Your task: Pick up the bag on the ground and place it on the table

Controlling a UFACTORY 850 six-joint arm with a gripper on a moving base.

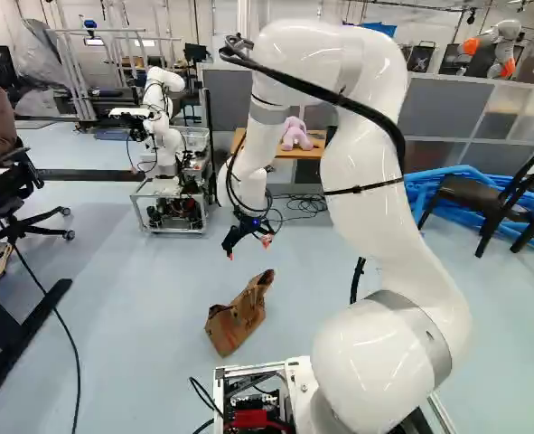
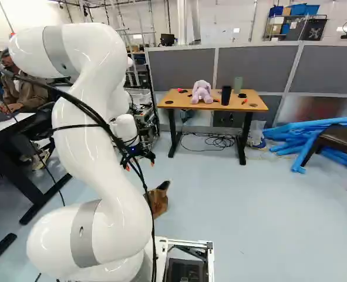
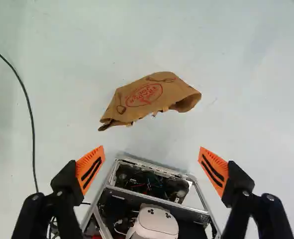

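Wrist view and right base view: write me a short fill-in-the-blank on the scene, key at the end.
The crumpled brown paper bag on the pale blue floor carries an oval print coloured ____. With its orange-padded fingers standing wide apart, the black gripper is ____, not shut. In the right base view, on the wooden-topped table with black legs, the pale purple plush toy sits to the ____ of the black cup.

Missing words: red; open; left.
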